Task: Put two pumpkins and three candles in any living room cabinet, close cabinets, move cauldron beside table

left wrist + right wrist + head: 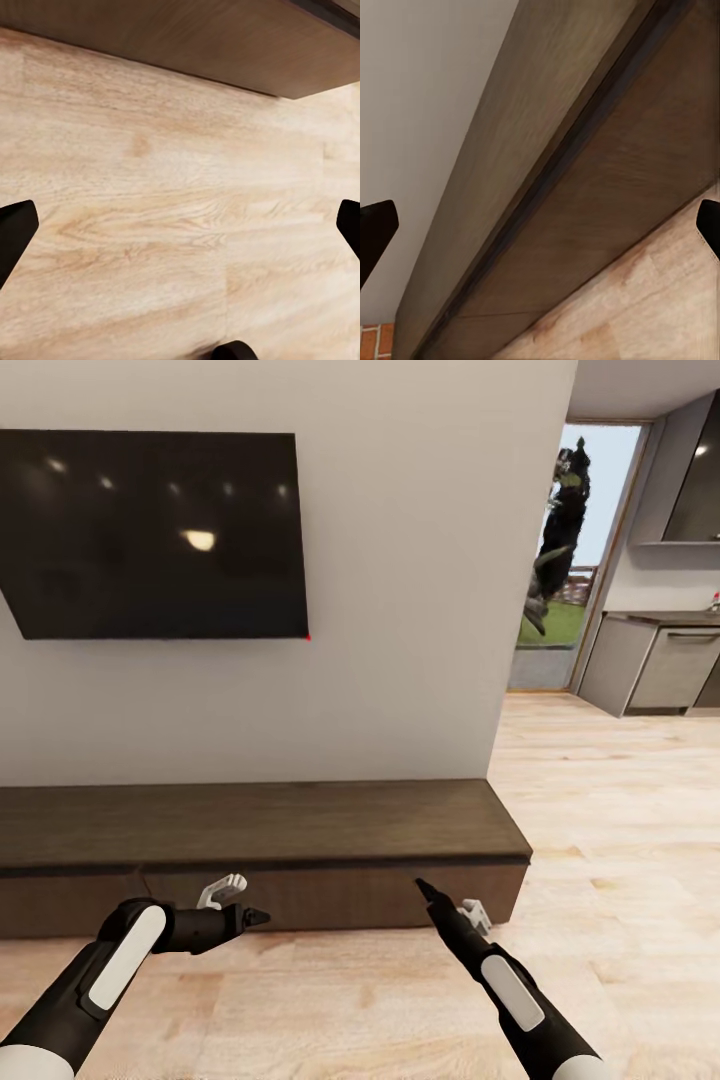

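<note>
1. Head view: the cabinet (260, 840) is sitting low against the pale wall, under a dark wall screen (155, 535), with its drawer fronts looking flush and shut. Both arms are reaching toward its front over the wood floor (620, 810). The left gripper (255, 913) is pointing sideways across a drawer front, and the right gripper (425, 888) is pointing up at the front; how far either one is spread I cannot tell here. Grey kitchen units (650, 665) are showing through the opening at the right.
2. Left wrist view: the left gripper's fingers (15, 232) are standing wide apart with nothing between them, over bare floor just beside the cabinet's base.
3. Right wrist view: the right gripper's fingers (375, 229) are likewise spread wide and empty, facing the cabinet's top edge and drawer front at close range.
</note>
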Motion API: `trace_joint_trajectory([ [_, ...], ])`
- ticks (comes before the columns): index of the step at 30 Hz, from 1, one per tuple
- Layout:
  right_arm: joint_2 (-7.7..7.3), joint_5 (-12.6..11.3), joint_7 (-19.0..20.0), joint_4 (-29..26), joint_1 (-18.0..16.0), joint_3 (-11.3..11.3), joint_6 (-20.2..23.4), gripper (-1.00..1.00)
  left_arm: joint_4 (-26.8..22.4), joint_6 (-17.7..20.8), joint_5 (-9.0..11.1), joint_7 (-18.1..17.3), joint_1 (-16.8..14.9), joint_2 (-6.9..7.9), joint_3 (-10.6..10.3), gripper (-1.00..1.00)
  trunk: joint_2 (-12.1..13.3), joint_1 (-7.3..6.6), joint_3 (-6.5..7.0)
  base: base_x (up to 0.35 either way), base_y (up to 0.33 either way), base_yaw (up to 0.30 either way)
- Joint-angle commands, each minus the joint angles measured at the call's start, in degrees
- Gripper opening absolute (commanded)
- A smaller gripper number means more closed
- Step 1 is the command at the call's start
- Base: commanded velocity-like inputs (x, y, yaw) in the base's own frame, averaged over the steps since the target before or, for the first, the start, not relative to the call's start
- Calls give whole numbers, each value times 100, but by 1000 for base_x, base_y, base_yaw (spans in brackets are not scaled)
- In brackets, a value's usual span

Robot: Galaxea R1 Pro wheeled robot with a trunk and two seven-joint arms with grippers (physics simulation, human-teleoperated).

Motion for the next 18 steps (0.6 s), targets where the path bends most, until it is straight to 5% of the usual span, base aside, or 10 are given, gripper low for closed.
trace_joint_trajectory([
  [1, -1, -52, 12, 2, -3, 2, 4, 100, -2, 12, -32, -46, -4, 4, -6, 100, -44, 22, -24, 0, 0, 0],
  [5, -3, -125, 200, 25, -2, -7, -40, 100, 1, 22, 370, -51, 1, 59, -3, 100, -204, 110, -96, 0, 0, 0],
  [9, 1, -523, 879, 464, -4, -14, -46, 100, 0, 25, 1037, -132, 6, 341, -39, 100, -365, 197, -167, 0, 0, 0],
  [12, 4, -849, 1357, 959, -3, -12, -50, 100, 4, 26, 1478, -603, 54, 609, -55, 100, -485, 263, -221, 0, 0, 0],
  [18, 22, -978, 1546, 1177, -4, -22, -270, 100, 182, 19, 1601, -1795, 121, 872, -55, 100, -726, 395, -329, 0, 0, 0],
])
